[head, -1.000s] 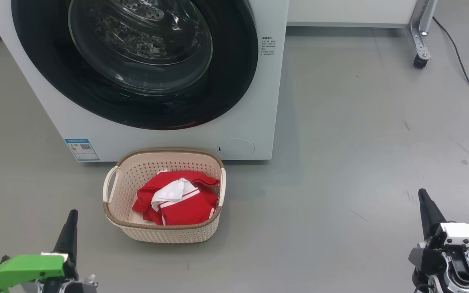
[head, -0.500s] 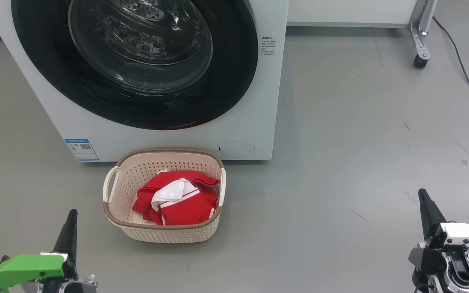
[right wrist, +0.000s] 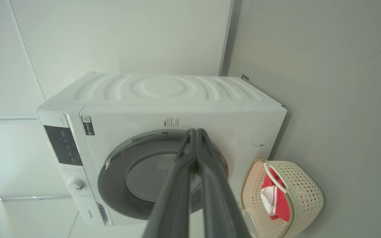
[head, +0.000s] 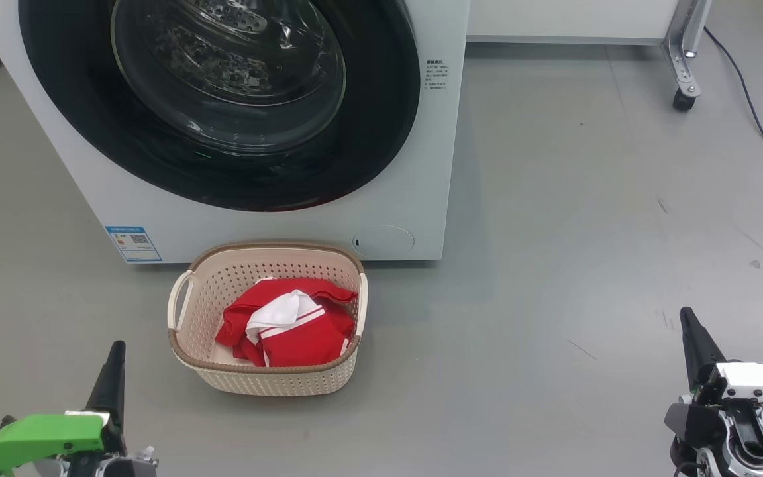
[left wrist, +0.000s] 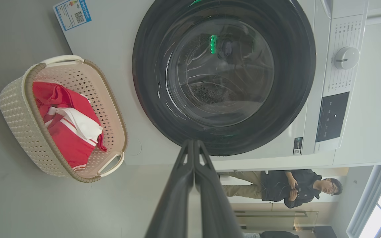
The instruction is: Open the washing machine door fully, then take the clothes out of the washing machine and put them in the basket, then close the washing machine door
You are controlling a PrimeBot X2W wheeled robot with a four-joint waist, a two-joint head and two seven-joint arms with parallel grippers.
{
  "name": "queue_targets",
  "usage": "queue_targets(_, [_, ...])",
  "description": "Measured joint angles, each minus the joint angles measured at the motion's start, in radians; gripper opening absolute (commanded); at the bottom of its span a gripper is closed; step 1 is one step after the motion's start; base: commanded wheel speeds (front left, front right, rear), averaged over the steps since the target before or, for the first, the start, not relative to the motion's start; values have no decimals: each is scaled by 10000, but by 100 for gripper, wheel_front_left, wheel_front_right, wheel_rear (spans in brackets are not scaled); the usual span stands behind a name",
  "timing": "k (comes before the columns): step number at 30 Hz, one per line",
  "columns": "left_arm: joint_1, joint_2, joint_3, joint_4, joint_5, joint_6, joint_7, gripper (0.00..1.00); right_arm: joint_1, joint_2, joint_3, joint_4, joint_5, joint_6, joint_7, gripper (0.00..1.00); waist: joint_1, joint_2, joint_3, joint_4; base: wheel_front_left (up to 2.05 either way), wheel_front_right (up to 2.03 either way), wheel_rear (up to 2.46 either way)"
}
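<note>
The door (head: 222, 93) is shut. The clothes (head: 295, 331) are laid in the basket (head: 269, 381). The left claw (head: 118, 348) and right claw (head: 687, 315) are clenched, empty.

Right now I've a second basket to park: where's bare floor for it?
Widest bare floor lies right of the washer, out to the caster. A smaller patch sits left of the basket, below the blue label. Crowded straight before the door, where the basket stands.
</note>
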Motion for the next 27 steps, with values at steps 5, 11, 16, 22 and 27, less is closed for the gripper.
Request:
queue_targets(5, [0,0,8,-2,0,0,0,0,0,2,-2,-2,0,0,2,0,0,0,0,0,0,0,0])
queue_targets(11, [0,-2,17,-8,2,0,0,0,0,2,-2,-2,0,0,2,0,0,0,0,0,0,0,0])
queue_targets(16, [-1,-2,25,-10,2,0,0,0,0,4,-4,-2,0,0,2,0,0,0,0,0,0,0,0])
queue_targets(22, [-1,-4,31,-12,2,0,10,0,0,4,-6,-4,0,0,2,0,0,0,1,0,0,0,0])
queue_targets(27, [-1,-6,33,-13,2,0,10,0,0,4,-8,-4,0,0,2,0,0,0,1,0,0,0,0])
